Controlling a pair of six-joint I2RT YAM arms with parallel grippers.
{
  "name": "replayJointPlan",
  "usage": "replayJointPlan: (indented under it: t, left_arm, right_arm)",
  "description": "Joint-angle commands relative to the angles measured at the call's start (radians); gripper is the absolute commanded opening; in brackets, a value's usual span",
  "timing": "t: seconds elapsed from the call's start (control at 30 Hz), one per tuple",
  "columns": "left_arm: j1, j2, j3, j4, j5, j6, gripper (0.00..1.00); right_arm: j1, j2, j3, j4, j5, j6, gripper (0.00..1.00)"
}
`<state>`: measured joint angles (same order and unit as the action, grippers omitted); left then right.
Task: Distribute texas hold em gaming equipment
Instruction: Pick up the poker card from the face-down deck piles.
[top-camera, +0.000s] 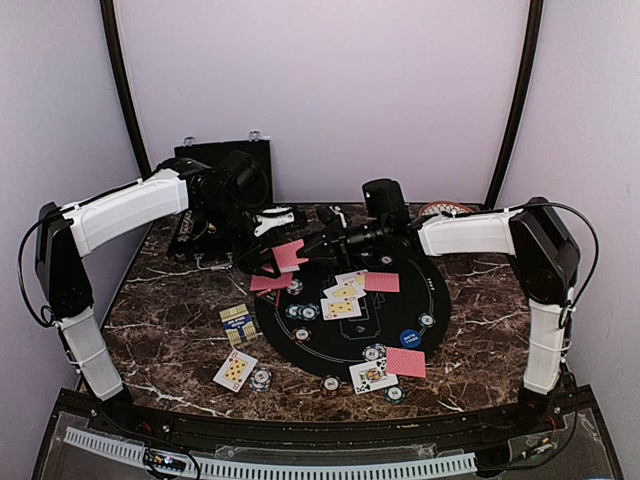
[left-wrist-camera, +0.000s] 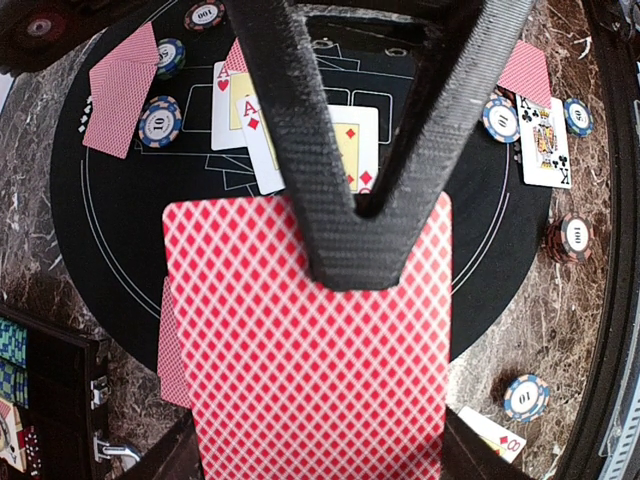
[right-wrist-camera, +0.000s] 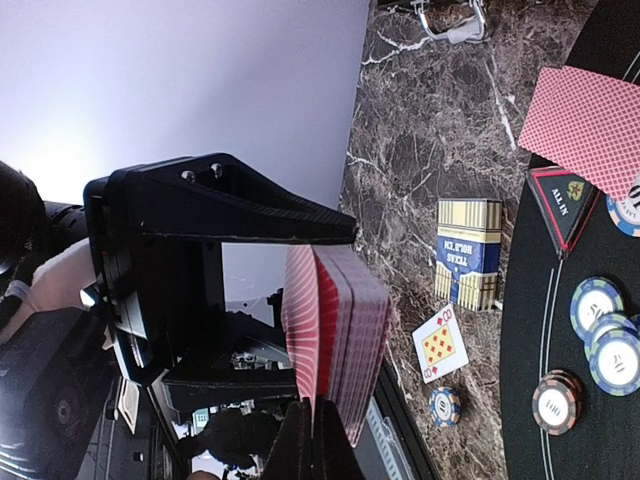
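Red-backed card sits pinched in the partly open left end effector above the desk, while the right end effector clamps the deck.

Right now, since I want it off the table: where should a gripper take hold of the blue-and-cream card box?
Grip the card box across its two long sides, coming straight down: it lies flat on the marble table, so its narrower width probably suits a pinch best.
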<state>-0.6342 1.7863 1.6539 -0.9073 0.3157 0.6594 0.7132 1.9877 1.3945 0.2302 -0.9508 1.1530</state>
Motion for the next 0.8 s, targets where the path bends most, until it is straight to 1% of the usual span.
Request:
replayJointPlan:
  t: [0.0,0.33,0.53,0.77]
  left_arm:
    - [-0.002,-0.030,-0.002,0.010,0.003,0.011,0.00]
    - [-0.002,-0.033,-0.011,0.011,-0.003,0.012,0.00]
    - [-0.001,-0.033,-0.012,0.013,-0.003,0.012,0.00]
    - [-0.002,-0.033,-0.014,0.010,-0.011,0.010,0.00]
  right_arm:
    - [-0.011,-0.015,0.003,-0.002,-0.008,-0.027,0.00]
    - [-0.071,-0.079,-0.074,0.028,-0.032,-0.031,0.00]
    - [-0.116,-0.127,-0.151,0.028,-0.041,-0.052,0.00]
    - [-0.199,-0.195,-0.248,-0.028,-0.042,-0.125,0.00]
